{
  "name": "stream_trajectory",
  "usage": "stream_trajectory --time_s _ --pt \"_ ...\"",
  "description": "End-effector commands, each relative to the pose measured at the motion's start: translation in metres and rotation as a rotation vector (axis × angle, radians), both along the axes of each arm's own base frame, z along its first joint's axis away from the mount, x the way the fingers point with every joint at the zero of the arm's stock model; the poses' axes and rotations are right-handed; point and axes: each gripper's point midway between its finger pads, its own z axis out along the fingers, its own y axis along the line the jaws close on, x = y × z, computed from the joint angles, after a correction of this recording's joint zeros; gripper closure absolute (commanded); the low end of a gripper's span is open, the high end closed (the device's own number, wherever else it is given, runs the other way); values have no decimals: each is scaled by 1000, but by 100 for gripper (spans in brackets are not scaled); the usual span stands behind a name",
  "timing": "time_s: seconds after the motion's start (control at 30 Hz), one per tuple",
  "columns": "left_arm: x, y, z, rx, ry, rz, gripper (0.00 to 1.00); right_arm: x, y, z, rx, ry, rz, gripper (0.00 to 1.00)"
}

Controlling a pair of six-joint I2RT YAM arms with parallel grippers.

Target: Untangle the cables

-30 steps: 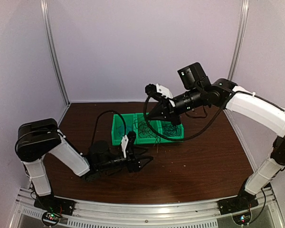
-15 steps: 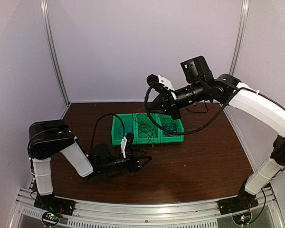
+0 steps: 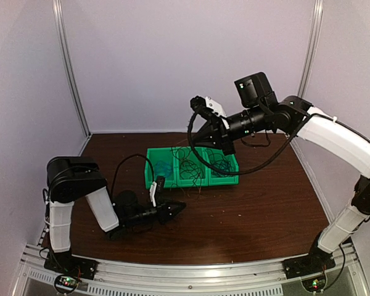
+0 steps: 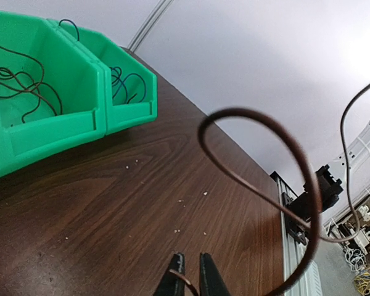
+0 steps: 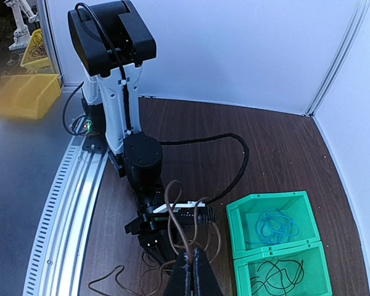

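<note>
High over the green bins, my right gripper is shut on a thin brown cable. The cable hangs from its fingertips in loops down to the table. My left gripper lies low on the table in front of the bins. Its jaws stand close together with an end of the same brown cable between them, and the cable arcs up in a big loop. Other cables rest in the bins: a blue one and black ones.
Three green bins stand in a row mid-table. More brown cable lies slack on the wood beside the left arm. The arm's thick black cable curves over the table. A metal rail runs along the near edge.
My left gripper has closed from wide open onto the brown cable and drawn back a little to the left. The right arm rose slightly, then held still.
</note>
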Motion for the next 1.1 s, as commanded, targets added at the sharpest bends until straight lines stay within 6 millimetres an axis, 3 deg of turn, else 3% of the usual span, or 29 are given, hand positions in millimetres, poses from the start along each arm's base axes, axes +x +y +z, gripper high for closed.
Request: stream_trajectory --time_s 0.0,0.07,0.13,0.27,0.3,0.4,0.7,0.87,0.9,0.97,1.07 --pt "-1 8 63 -237 -132 -8 99 0 -4 17 30 -26 -12 100" --pt "1 15 59 -228 -105 18 100 8 -11 24 34 -44 -46 100" --pt "3 26 52 -208 -73 49 100 26 -28 49 75 -85 -107 100" --pt "4 49 40 -171 -19 110 100 73 -89 119 243 -117 -272 100" --pt "4 54 38 -164 -11 121 100 77 -99 135 277 -139 -297 100" --pt "4 64 35 -150 7 143 100 97 -135 162 312 -207 -418 100" --pt "4 74 37 -151 18 168 100 139 -213 210 396 -345 -719 100" --pt "-2 89 38 -131 13 199 100 169 -291 237 502 -376 -945 100" --pt "-3 92 38 -128 11 204 100 176 -317 240 526 -380 -1011 100" --pt "-4 96 39 -126 8 215 100 186 -344 238 564 -369 -1078 100" --pt "-6 99 44 -130 -9 218 100 199 -353 217 569 -320 -1089 100"
